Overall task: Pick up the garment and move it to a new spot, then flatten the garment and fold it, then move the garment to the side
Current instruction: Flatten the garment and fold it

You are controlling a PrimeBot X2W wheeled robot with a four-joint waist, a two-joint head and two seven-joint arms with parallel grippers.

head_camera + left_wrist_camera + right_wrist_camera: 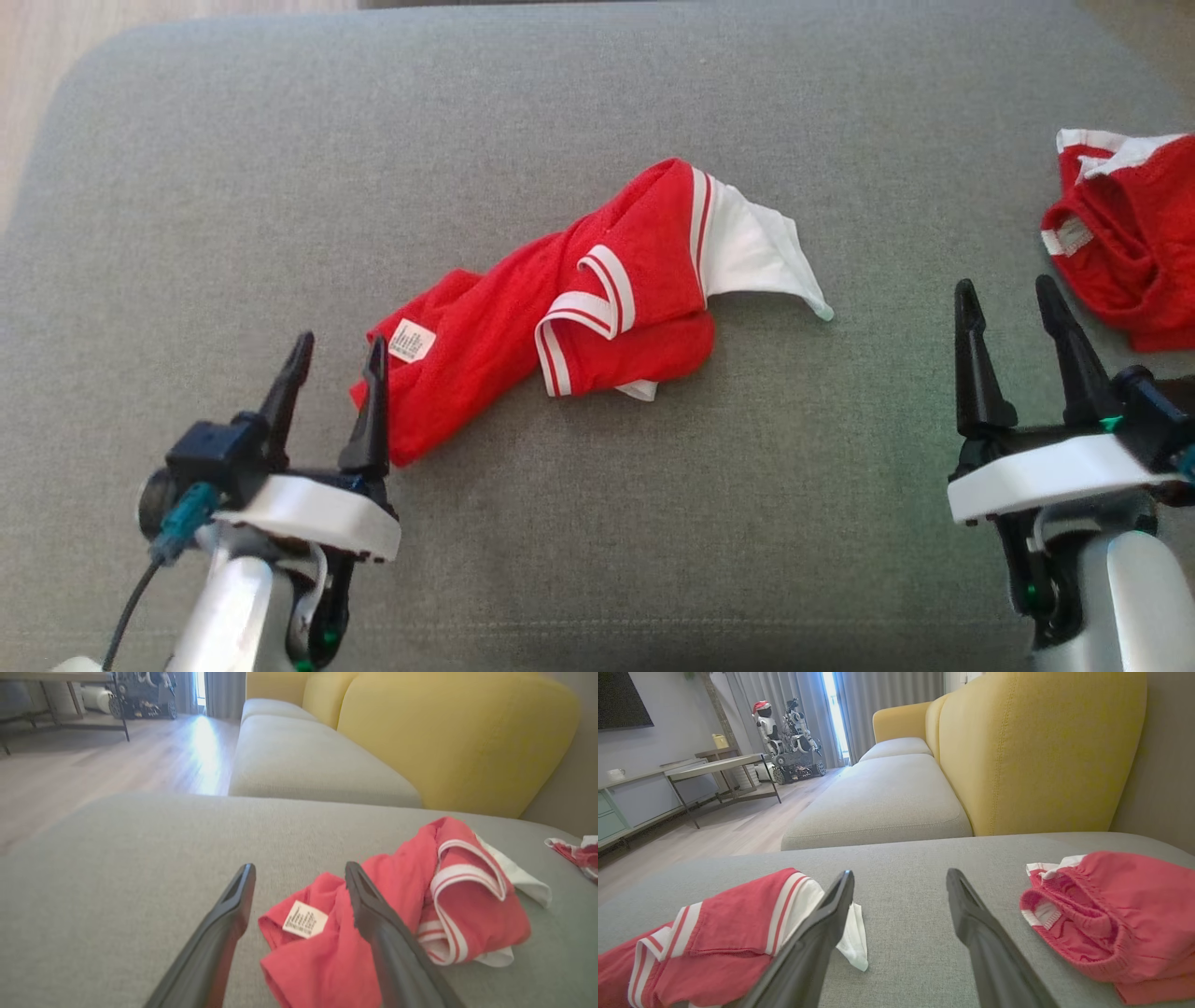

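Finds the left gripper (340, 343) gaping wide, empty, at the labelled end of the crumpled red garment (504, 308), the right gripper (1004, 283) equally wide, gripping nothing.

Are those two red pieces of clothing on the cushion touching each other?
Apart. The head view shows a broad strip of bare grey cushion between the middle garment and the right-hand garment.

The head camera looks steeply down on the grey cushion (597, 560) from above; the left wrist camera sits low and close over that cushion, facing along the left gripper (299, 868) toward the yellow sofa back (458, 742); the right wrist camera sits equally low behind the right gripper (900, 873), facing the same way; all three views share the red jersey (485, 345) and a second red garment (1139, 243).
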